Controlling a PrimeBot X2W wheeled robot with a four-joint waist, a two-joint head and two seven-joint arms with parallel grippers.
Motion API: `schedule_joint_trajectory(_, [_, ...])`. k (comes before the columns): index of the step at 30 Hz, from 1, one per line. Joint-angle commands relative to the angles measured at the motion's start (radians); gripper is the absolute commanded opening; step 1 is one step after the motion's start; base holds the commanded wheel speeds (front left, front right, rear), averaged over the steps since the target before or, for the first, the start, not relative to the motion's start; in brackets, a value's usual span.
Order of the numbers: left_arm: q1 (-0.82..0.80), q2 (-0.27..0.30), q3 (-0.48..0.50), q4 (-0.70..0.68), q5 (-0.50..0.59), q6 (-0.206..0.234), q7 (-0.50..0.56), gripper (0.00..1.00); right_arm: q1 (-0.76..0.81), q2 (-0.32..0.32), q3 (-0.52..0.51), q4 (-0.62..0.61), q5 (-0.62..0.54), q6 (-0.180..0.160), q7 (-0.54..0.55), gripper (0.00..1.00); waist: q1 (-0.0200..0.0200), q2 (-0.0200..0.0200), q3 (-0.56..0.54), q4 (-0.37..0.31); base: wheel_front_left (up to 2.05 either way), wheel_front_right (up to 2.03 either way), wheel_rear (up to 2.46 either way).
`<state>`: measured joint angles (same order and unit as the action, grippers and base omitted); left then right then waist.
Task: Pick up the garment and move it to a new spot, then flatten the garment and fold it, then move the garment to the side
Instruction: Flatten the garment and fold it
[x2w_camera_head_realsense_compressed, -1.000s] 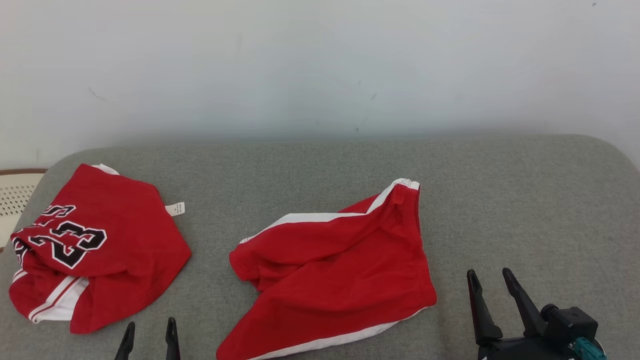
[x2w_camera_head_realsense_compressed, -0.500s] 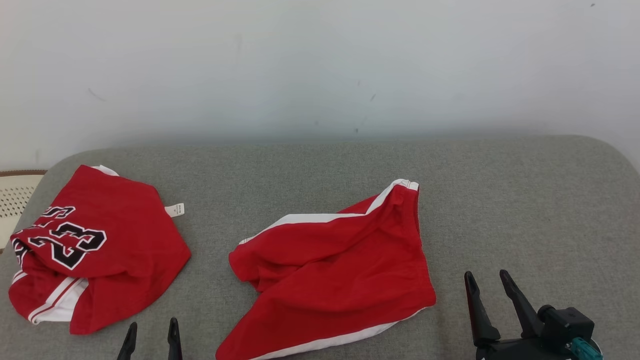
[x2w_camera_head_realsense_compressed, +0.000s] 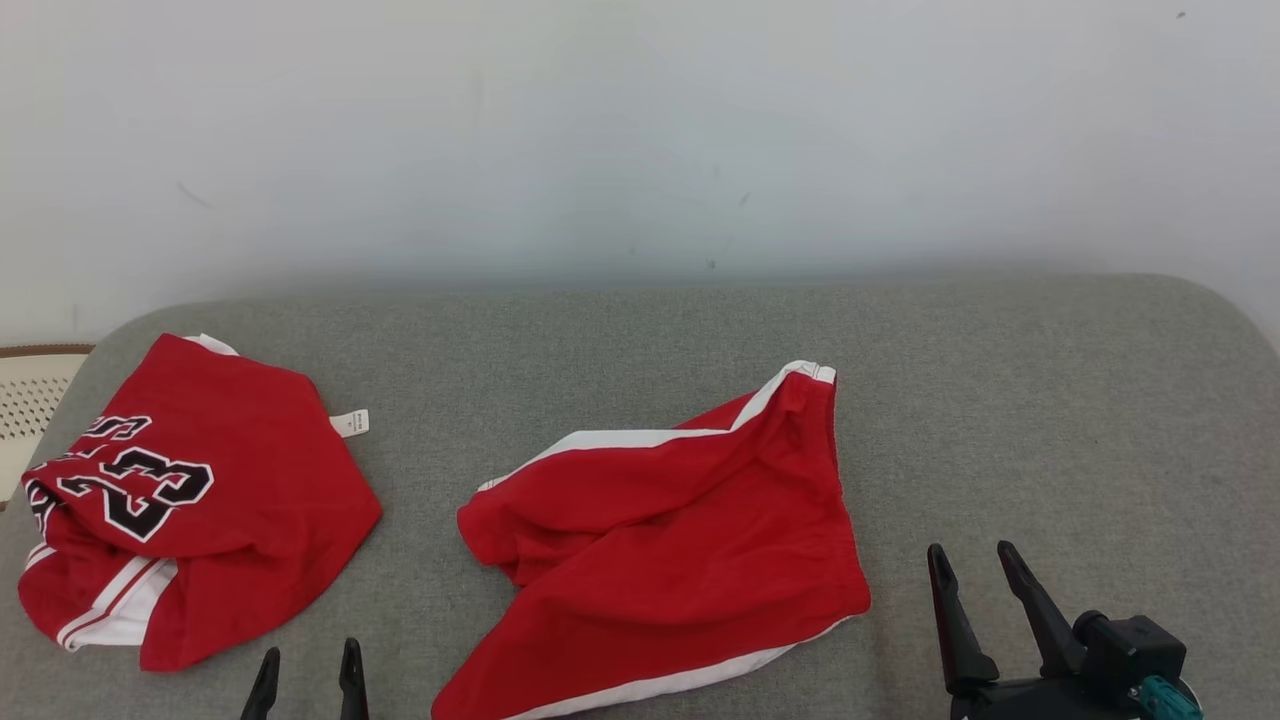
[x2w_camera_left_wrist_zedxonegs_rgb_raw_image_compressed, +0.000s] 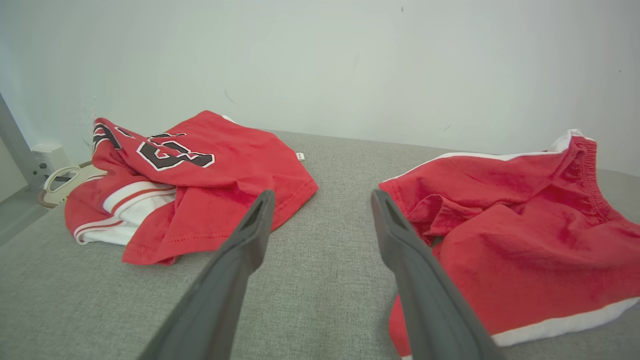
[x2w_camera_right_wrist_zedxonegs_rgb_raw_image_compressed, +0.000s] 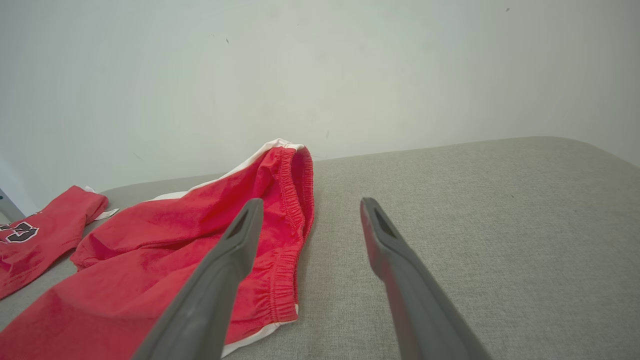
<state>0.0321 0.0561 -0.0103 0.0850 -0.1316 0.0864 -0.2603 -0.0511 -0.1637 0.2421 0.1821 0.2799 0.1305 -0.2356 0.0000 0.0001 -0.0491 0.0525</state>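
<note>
The red shorts (x2w_camera_head_realsense_compressed: 680, 540) lay crumpled near the middle of the grey fabric-covered surface (x2w_camera_head_realsense_compressed: 1050, 400), their lower hem reaching toward its near edge. The elastic waistband (x2w_camera_head_realsense_compressed: 845, 500) faced the right end of the surface, and a white side stripe (x2w_camera_head_realsense_compressed: 640, 437) ran along the far side of the shorts. Nothing gripped them.

The left gripper (x2w_camera_head_realsense_compressed: 310, 665) sat at the near edge, its jaws spread wide and empty. In the left wrist view they pointed at the strip of bare fabric between the two garments, with the shorts off to one side and the jersey to the other, and neither jaw touched cloth.

The right gripper (x2w_camera_head_realsense_compressed: 972, 570) stood by the near edge too, just beside the waistband and apart from it. Its jaws were likewise wide open and held nothing. In the right wrist view one jaw crossed in front of the shorts' red body, while the other stood over bare grey fabric. Both pairs hung clear above the surface.

A red jersey (x2w_camera_head_realsense_compressed: 200, 480) with a black-and-white "23" lay bunched at the left end of the surface, well apart from the shorts, with a small white label (x2w_camera_head_realsense_compressed: 352, 422) poking out of its far side. Beyond the left end showed part of a cream perforated object (x2w_camera_head_realsense_compressed: 25, 400). A pale wall (x2w_camera_head_realsense_compressed: 640, 130) rose behind the far edge.
</note>
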Motion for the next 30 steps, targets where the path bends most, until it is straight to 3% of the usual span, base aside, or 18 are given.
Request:
schedule_joint_trajectory(1, [0.01, 0.0, 0.001, 0.003, -0.008, -0.004, -0.004, 1.0, -0.001, -0.004, 0.003, 0.003, 0.002, 0.0, -0.004, 1.0, 0.0, -0.0001, 0.0, 0.0, 0.0, 0.0, 0.0])
schedule_joint_trajectory(6, [0.021, 0.0, -0.018, 0.004, -0.018, -0.03, -0.004, 1.0, -0.001, -0.023, 0.032, 0.007, 0.013, 0.0, -0.002, 1.0, 0.0, -0.0001, -0.002, 0.003, 0.0, 0.0, 0.0])
schedule_joint_trajectory(16, [0.037, 0.006, -0.111, 0.101, -0.041, -0.122, -0.004, 1.0, -0.002, -0.123, 0.138, 0.043, 0.062, 0.0, 0.023, 1.0, 0.0, -0.0001, 0.015, 0.032, 0.0, 0.0, 0.0])
schedule_joint_trajectory(30, [-0.053, -0.004, -0.199, 0.273, -0.11, -0.155, -0.004, 1.0, -0.112, -0.21, 0.323, 0.193, 0.118, 0.0, 0.047, 1.0, 0.0, -0.0001, 0.058, 0.015, 0.0, 0.0, 0.0])
